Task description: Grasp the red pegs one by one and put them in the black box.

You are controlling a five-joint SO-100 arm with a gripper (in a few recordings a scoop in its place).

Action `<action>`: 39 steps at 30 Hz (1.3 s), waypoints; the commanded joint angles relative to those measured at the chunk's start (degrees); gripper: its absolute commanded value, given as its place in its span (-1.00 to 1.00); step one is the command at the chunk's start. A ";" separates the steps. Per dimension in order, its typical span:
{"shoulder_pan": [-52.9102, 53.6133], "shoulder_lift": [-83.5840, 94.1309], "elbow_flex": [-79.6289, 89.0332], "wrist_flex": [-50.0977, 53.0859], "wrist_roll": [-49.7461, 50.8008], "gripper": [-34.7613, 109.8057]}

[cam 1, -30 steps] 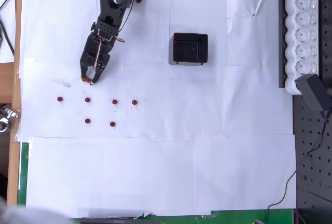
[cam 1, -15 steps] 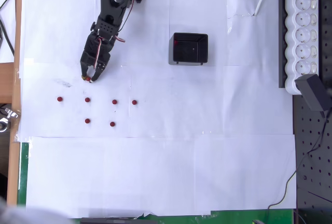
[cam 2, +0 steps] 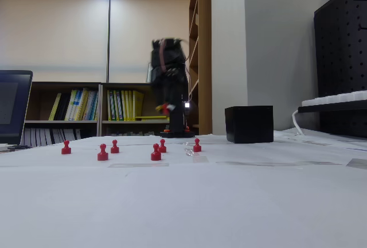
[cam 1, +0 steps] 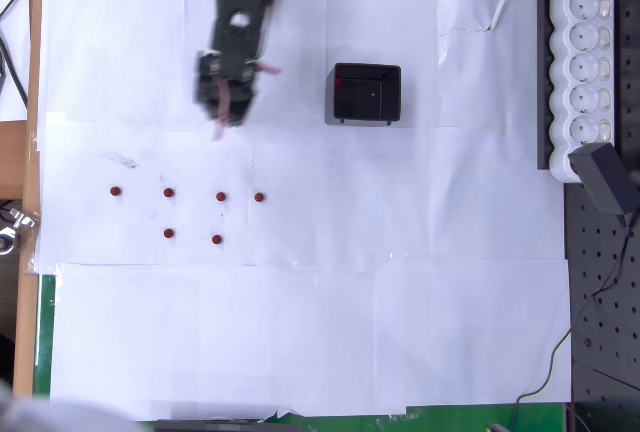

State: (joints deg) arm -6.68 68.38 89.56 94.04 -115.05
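Overhead view: six red pegs [cam 1: 168,192] left on tabletop [cam 1: 300,332]; one shows red inside black box [cam 1: 366,93]; my blurred gripper [cam 1: 222,117], grip unreadable.

Arm [cam 1: 238,42] raised, motion-blurred; fingers [cam 1: 222,122] indistinct.

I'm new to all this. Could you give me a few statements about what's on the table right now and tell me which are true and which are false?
1. Six red pegs stand on the white paper. True.
2. The black box lies tipped on its side. False: it stands upright, open top facing up.
3. The gripper rests on the paper among the pegs. False: it is raised above the paper, clear of them.
4. A white power strip lies at the right edge of the overhead view. True.
5. The arm looks blurred. True.
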 commanded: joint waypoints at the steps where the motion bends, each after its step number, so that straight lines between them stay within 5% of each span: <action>1: -14.77 -2.99 12.22 6.42 -9.40 -0.52; 7: -31.64 6.94 14.15 0.18 -19.16 -0.52; 14: -39.37 17.05 12.92 -8.79 -25.40 -0.52; 28: -39.81 25.58 8.96 -16.52 -24.87 -0.40; 39: -37.44 18.54 11.07 -12.22 -22.68 -0.33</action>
State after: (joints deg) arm -45.18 93.60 97.29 80.51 -137.55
